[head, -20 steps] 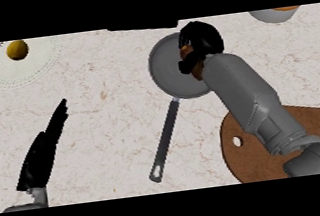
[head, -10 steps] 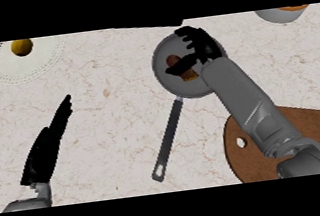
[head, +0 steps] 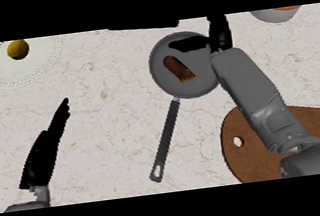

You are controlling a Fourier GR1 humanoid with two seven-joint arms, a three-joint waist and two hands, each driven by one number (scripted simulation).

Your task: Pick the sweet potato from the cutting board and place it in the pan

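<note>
The sweet potato (head: pixel 178 69) lies inside the pan (head: pixel 158 60), just left of the right hand (head: pixel 217 33), whose fingers are spread and hold nothing, so the placing looks done and only withdrawal remains.

Sweet potato (head: pixel 179 69) lying in pan (head: pixel 158 60); right hand (head: pixel 217 35) above, fingers straight.

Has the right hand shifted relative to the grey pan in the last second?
Yes. The black right hand has lifted off the orange-brown sweet potato toward the grey pan's far right rim.
</note>
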